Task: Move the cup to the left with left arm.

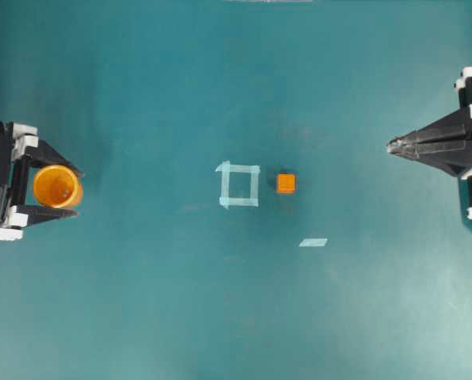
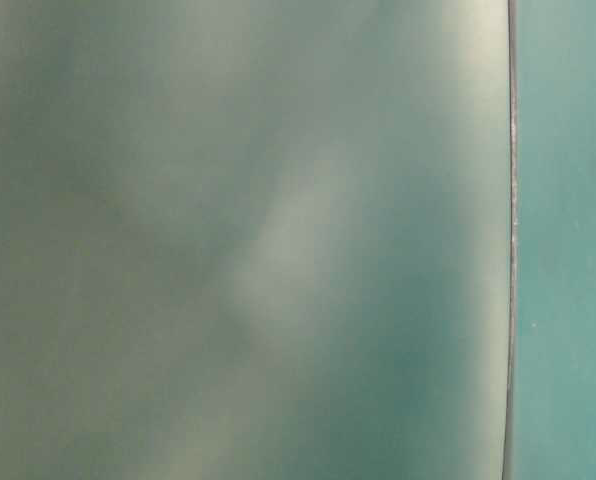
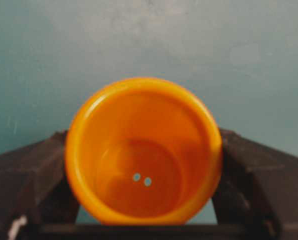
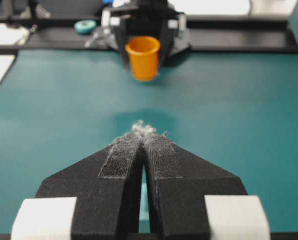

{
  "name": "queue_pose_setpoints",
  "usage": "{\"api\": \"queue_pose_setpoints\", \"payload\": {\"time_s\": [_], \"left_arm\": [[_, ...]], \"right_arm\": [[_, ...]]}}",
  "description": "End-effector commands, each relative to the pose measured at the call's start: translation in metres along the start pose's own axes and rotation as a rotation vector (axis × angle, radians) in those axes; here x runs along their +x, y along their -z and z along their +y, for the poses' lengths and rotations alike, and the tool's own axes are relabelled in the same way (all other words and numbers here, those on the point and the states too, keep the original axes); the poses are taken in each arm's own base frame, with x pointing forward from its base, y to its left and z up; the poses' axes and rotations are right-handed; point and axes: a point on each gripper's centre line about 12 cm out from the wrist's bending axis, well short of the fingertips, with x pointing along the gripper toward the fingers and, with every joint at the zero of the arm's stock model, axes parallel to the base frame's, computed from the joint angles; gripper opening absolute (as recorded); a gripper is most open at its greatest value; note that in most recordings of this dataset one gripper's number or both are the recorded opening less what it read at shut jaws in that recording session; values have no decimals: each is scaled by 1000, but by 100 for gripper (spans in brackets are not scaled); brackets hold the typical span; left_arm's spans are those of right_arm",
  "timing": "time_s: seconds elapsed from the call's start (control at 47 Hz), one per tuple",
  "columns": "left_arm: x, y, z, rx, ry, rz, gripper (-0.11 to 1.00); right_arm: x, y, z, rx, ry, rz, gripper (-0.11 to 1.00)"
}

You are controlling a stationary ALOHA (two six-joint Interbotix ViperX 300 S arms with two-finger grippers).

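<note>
The orange cup (image 1: 57,186) is held upright above the far left of the teal table, between the two black fingers of my left gripper (image 1: 79,191). In the left wrist view the cup (image 3: 144,150) opens towards the camera, and a black finger (image 3: 36,170) presses on each side of it, so my left gripper (image 3: 141,142) is shut on the cup. From the right wrist view the cup (image 4: 143,57) is held far across the table. My right gripper (image 1: 390,146) rests at the right edge, shut with nothing in it; its tips (image 4: 143,131) meet.
A small orange cube (image 1: 286,183) sits near the table's middle, just right of a pale tape square (image 1: 238,185). A short tape strip (image 1: 313,242) lies below and to the right. A teal tape roll (image 4: 85,26) lies beyond the table, behind the left arm.
</note>
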Motion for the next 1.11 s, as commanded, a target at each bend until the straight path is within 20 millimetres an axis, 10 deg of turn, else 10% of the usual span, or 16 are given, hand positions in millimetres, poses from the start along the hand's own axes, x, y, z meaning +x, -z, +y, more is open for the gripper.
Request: {"api": "queue_pose_setpoints", "payload": {"time_s": [0.0, 1.084], "left_arm": [[1, -4, -1, -2, 3, -11, 67], [-2, -4, 2, 1, -12, 5, 67]], "right_arm": [[2, -15, 0, 5, 2, -35, 0], [2, -10, 0, 2, 2, 2, 0]]}}
